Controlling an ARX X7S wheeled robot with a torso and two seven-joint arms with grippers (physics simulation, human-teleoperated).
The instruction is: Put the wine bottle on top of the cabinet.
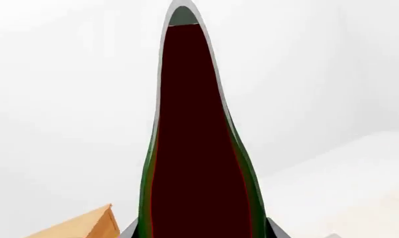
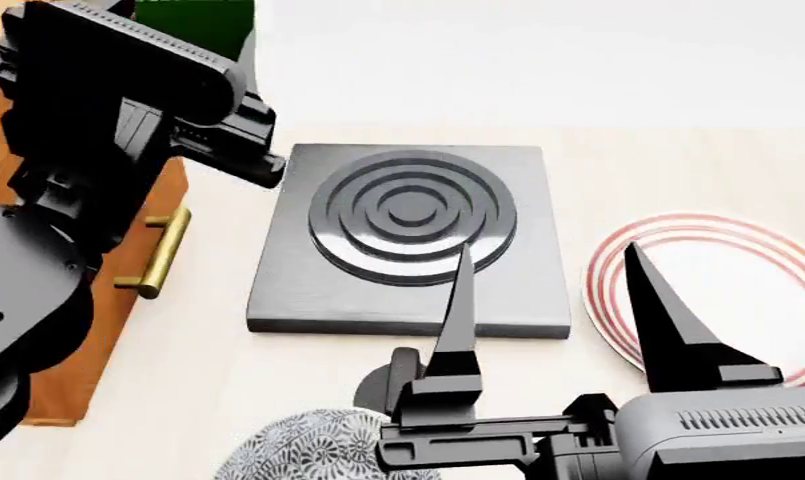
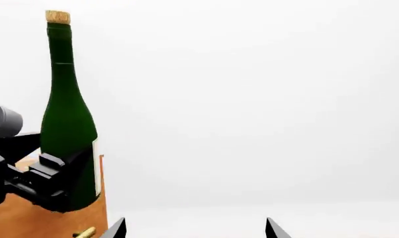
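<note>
Beside cabinet [image 3: 47, 218]: gripper [image 3: 57, 181]-held wine bottle [image 3: 67, 119]

Grey ringed slab [image 2: 409, 240], red-ringed plate [image 2: 722, 290], possibly patterned bowl [image 2: 309, 450].

a bare simulated kitchen-like setting, rendered rather than real: blank white walls and a pale counter surface [image 2: 722, 150]. the kitchen cues are a grey square hob plate [image 2: 409, 235] with raised concentric rings, a white plate with red rim bands [image 2: 722, 290], a speckled grey bowl [image 2: 302, 450], and a reddish-brown wooden cabinet [image 2: 75, 330] with a brass bar handle [image 2: 158, 253].
</note>
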